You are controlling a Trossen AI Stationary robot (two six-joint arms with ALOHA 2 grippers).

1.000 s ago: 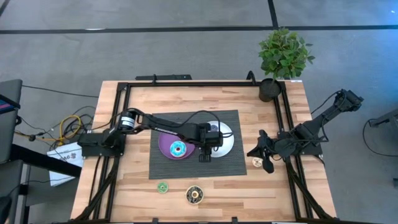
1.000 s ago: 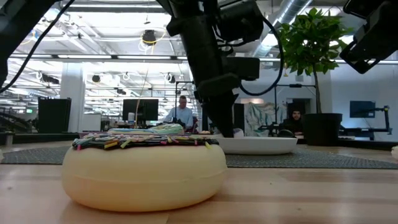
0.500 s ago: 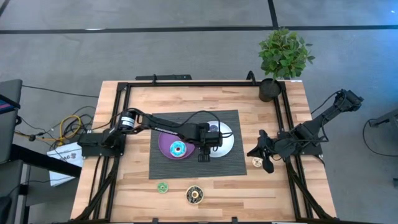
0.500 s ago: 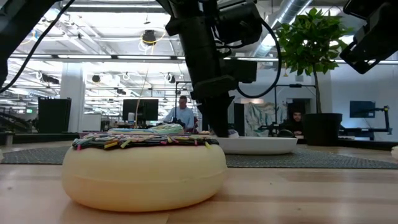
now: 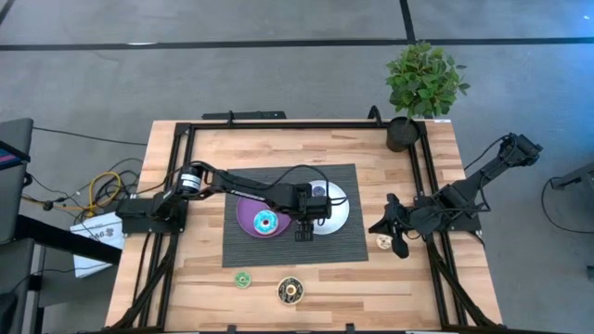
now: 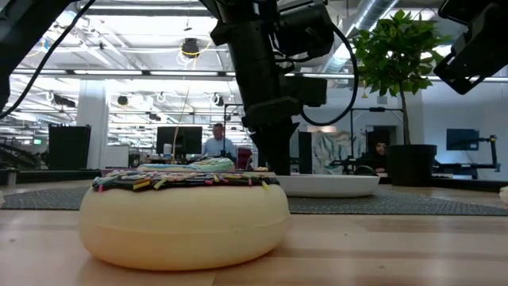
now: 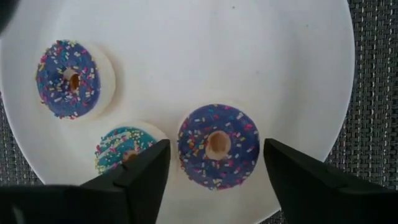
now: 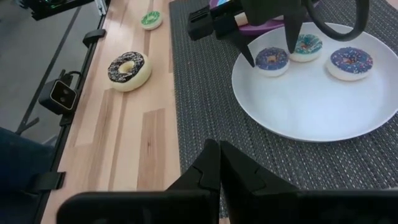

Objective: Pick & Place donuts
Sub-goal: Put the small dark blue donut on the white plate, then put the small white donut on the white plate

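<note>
L gripper (image 7: 214, 180) straddles, jaws spread, a small blue-iced sprinkled toy donut (image 7: 217, 145) lying on the round white plate (image 7: 249, 56), beside two more. R gripper (image 8: 219, 163), jaws pressed together, waits at table's right edge. Purple plate partly hidden behind L arm.

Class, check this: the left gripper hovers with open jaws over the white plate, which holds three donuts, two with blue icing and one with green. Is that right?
Not quite. The third donut on the white plate has cyan icing, not green, as the left wrist view shows. The rest holds: the left gripper is over the plate, jaws open astride one blue donut, with another blue donut nearby.
</note>
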